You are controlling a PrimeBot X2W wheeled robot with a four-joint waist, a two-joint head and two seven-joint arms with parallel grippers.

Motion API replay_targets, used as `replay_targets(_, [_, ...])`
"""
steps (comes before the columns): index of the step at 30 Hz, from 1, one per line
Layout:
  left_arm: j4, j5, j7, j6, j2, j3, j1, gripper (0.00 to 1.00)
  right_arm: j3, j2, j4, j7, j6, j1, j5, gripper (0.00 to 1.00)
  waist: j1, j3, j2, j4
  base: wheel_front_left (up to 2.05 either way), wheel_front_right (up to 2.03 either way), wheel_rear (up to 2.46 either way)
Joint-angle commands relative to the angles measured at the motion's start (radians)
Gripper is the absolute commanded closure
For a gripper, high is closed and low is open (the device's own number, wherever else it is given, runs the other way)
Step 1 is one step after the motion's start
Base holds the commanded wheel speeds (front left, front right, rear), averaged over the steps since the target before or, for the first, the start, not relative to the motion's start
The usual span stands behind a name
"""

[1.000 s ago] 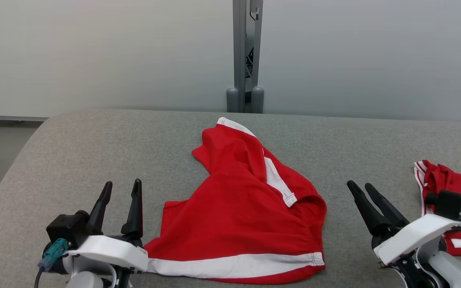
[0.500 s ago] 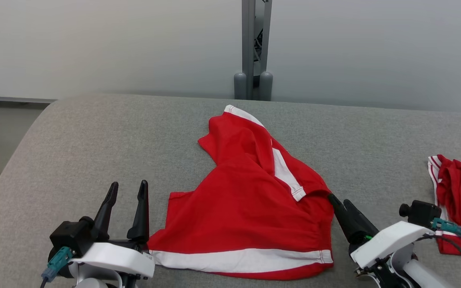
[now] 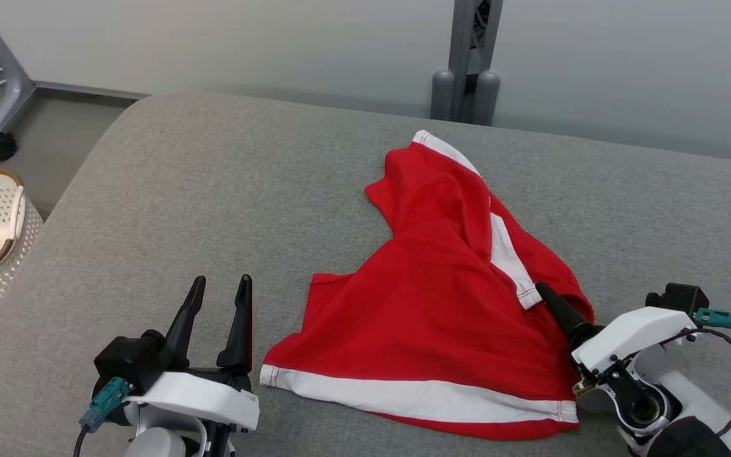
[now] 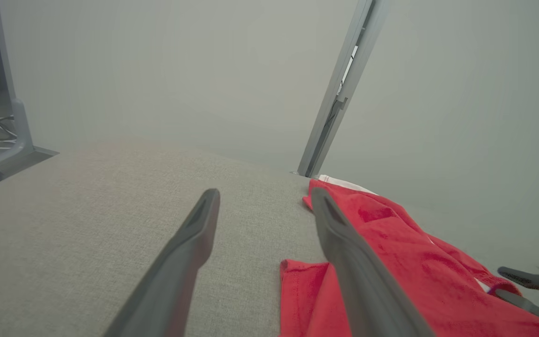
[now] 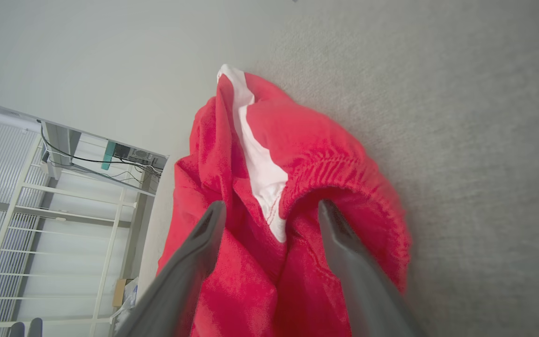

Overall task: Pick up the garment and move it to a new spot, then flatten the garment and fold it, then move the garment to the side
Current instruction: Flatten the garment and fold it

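The red garment (image 3: 441,317) with white bands lies loose on the grey cloth-covered worktop (image 3: 213,190). It is not flattened: its broad near part is spread out with a white band along the near hem, and a narrower part runs away to a white-edged tip close to the grey post (image 3: 467,63) at the worktop's far edge. A fold of red cloth with a white stripe is turned over on the garment's right side, where the edge bunches into a puckered loop. The right tool (image 3: 543,289) is at that bunched right edge, its pale forearm coming in from the garment's near right. In the right wrist view its two dark fingers (image 5: 194,262) are spread wide, one on each side of the puckered loop and the end of the white stripe. They have not closed on the cloth, and I cannot tell whether they press on it. The left tool (image 3: 223,279) sits just beside the garment's near left corner, apart from the cloth. Its jaws gape wide with nothing between them, and its fingers point toward the far side of the worktop. Well off to the garment's left, beyond the worktop's rounded edge, a white perforated basket (image 3: 4,279) with a brown rim stands on the floor.
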State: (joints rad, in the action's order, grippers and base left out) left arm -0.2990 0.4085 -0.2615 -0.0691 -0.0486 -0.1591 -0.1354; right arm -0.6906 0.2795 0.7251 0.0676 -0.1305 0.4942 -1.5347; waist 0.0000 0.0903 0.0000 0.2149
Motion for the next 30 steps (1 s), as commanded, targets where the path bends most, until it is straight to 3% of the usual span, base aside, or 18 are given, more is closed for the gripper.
replay_targets(1, [0.003,0.006,-0.004,0.004,-0.004,-0.001,-0.018,0.0,-0.001,0.001,0.017,-0.008,0.0,0.018,-0.003,0.0,0.0,0.026,0.0,0.026,0.0,0.0,0.0])
replay_targets(8, [0.005,0.016,-0.004,0.01,-0.005,-0.008,-0.03,0.0,0.004,-0.013,0.06,-0.039,-0.001,0.052,-0.02,0.0,0.0,0.051,0.0,0.052,0.0,0.0,0.0])
replay_targets(9, [0.005,0.018,-0.004,0.01,-0.005,-0.009,-0.03,0.0,0.004,-0.014,0.06,-0.042,-0.001,0.054,-0.023,0.11,0.0,0.052,0.0,0.053,0.0,0.0,0.0])
replay_targets(10, [0.004,0.02,-0.004,0.011,-0.004,-0.01,-0.031,0.0,0.004,-0.016,0.059,-0.049,-0.001,0.054,-0.027,0.61,0.0,0.053,0.0,0.054,0.0,0.0,0.0])
replay_targets(12, [0.003,0.022,-0.004,0.011,-0.005,-0.01,-0.031,0.0,0.002,-0.014,0.056,-0.052,-0.001,0.054,-0.025,1.0,0.0,0.054,0.0,0.055,0.0,0.0,0.0])
replay_targets(30, [-0.012,0.033,-0.004,0.015,-0.005,-0.009,-0.022,0.0,0.089,0.072,-0.037,-0.082,-0.001,0.043,-0.088,1.0,0.0,0.024,0.0,0.009,0.0,0.0,0.0])
